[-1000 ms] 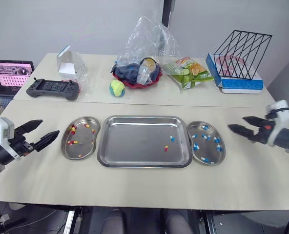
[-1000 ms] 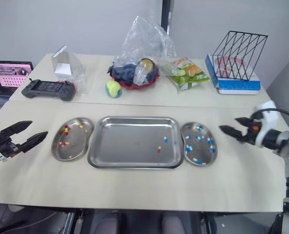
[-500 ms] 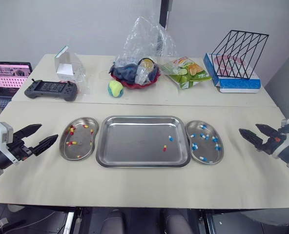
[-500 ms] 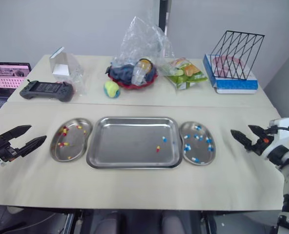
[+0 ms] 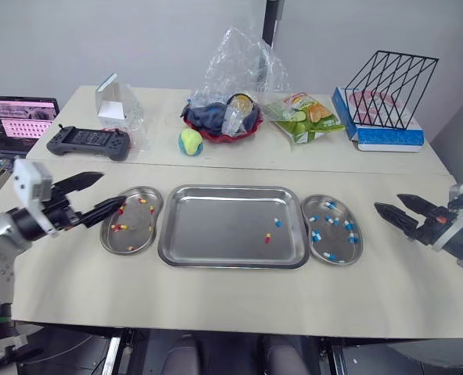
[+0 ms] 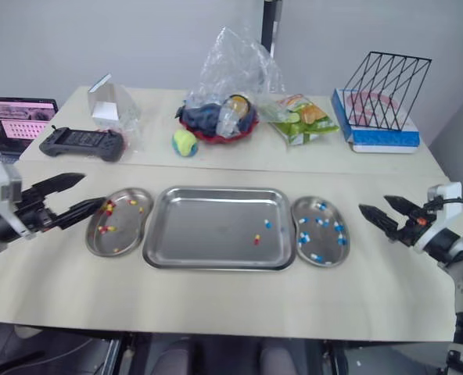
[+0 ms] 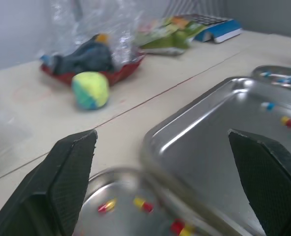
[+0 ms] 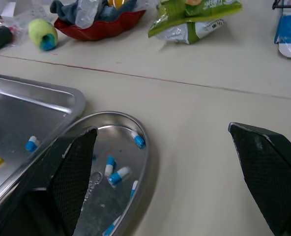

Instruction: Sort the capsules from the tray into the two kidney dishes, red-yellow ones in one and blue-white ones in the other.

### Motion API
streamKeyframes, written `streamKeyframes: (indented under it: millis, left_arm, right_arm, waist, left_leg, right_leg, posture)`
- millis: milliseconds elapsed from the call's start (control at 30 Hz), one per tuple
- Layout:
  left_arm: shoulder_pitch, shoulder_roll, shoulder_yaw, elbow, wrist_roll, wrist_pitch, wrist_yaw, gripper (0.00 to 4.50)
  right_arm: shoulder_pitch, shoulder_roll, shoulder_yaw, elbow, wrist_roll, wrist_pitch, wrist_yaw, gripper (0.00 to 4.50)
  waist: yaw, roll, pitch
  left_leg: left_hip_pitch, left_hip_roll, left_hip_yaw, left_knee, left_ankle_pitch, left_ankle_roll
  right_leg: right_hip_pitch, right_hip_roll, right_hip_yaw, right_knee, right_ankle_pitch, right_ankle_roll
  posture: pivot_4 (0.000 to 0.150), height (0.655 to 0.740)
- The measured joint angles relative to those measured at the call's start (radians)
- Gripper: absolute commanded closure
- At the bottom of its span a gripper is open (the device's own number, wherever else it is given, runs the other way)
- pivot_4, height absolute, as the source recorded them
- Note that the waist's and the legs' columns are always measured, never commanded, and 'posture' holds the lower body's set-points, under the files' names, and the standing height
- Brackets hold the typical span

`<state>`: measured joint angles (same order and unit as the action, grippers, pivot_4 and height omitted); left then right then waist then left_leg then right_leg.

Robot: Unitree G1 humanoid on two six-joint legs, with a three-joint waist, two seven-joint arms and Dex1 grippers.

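A steel tray (image 5: 216, 234) lies at the table's front middle, holding one red-yellow capsule (image 5: 267, 238) and one blue-white capsule (image 5: 277, 222). The left kidney dish (image 5: 138, 232) holds several red-yellow capsules (image 7: 141, 204). The right kidney dish (image 5: 335, 241) holds several blue-white capsules (image 8: 114, 177). My left gripper (image 5: 98, 195) hovers open at the left dish's outer rim, pointing at it. My right gripper (image 5: 388, 203) is open too, a short way to the right of the right dish, holding nothing.
Along the back of the table stand a laptop (image 5: 19, 123), a game controller (image 5: 88, 142), a small white box (image 5: 114, 98), a yellow-blue ball (image 5: 189, 141), a red bowl under a plastic bag (image 5: 224, 117), a snack bag (image 5: 306, 116) and a wire rack (image 5: 388, 78).
My left gripper has swung in from the table's left edge to the left dish's rim. The right gripper stays right of the right dish. The camera has shifted slightly.
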<state>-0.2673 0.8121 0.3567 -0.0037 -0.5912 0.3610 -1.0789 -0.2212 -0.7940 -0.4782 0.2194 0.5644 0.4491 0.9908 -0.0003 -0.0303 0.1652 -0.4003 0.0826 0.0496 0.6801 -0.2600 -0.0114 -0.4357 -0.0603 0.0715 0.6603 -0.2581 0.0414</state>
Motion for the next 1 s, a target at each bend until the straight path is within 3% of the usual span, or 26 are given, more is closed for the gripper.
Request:
streamKeyframes:
  millis: [233, 500, 633, 833, 1000]
  left_arm:
    - [-0.117, -0.112, -0.244, -0.158, 0.005, 0.169, 0.089, 0.00]
    - [-0.244, -0.275, -0.523, -0.196, 0.128, 0.246, 0.202, 0.00]
    - [-0.250, -0.316, -0.562, -0.177, 0.180, 0.304, 0.283, 0.00]
    - [-0.249, -0.496, -0.606, -0.184, 0.198, 0.435, 0.441, 0.00]
    - [-0.253, -0.528, -0.662, -0.173, 0.238, 0.452, 0.476, 0.00]
  right_arm:
    - [0.104, -0.004, 0.001, -0.179, 0.065, 0.095, 0.016, 0.01]
    - [0.194, -0.008, -0.016, -0.348, 0.128, 0.174, 0.007, 0.01]
    - [0.221, -0.009, -0.029, -0.373, 0.129, 0.183, -0.013, 0.01]
    - [0.264, -0.012, -0.043, -0.416, 0.129, 0.216, -0.042, 0.01]
    - [0.264, -0.013, -0.043, -0.416, 0.128, 0.223, -0.057, 0.01]
  waist:
    - [0.004, 0.000, 0.000]
    - [0.011, 0.001, 0.000]
    - [0.008, 0.001, 0.000]
    - [0.014, 0.001, -0.001]
    - [0.011, 0.002, -0.001]
  left_leg:
    - [0.000, 0.000, -0.002, 0.002, 0.000, 0.000]
    - [0.006, -0.002, -0.006, 0.002, 0.000, 0.000]
    - [0.007, -0.002, -0.007, 0.001, 0.000, 0.000]
    - [0.004, -0.006, -0.012, 0.003, 0.000, 0.000]
    - [0.004, -0.012, -0.022, 0.002, 0.000, 0.000]
  right_leg:
    - [0.001, 0.000, 0.000, 0.001, 0.000, 0.000]
    - [0.011, 0.001, -0.001, -0.004, 0.000, 0.000]
    - [0.011, 0.001, 0.000, -0.004, 0.000, 0.000]
    - [0.013, 0.001, 0.001, -0.005, 0.000, 0.001]
    - [0.013, 0.001, 0.001, -0.005, 0.000, 0.001]
  posture:
    - [0.150, 0.7160]
    - [0.150, 0.7160]
    - [0.150, 0.7160]
    - [0.150, 0.7160]
    - [0.150, 0.7160]
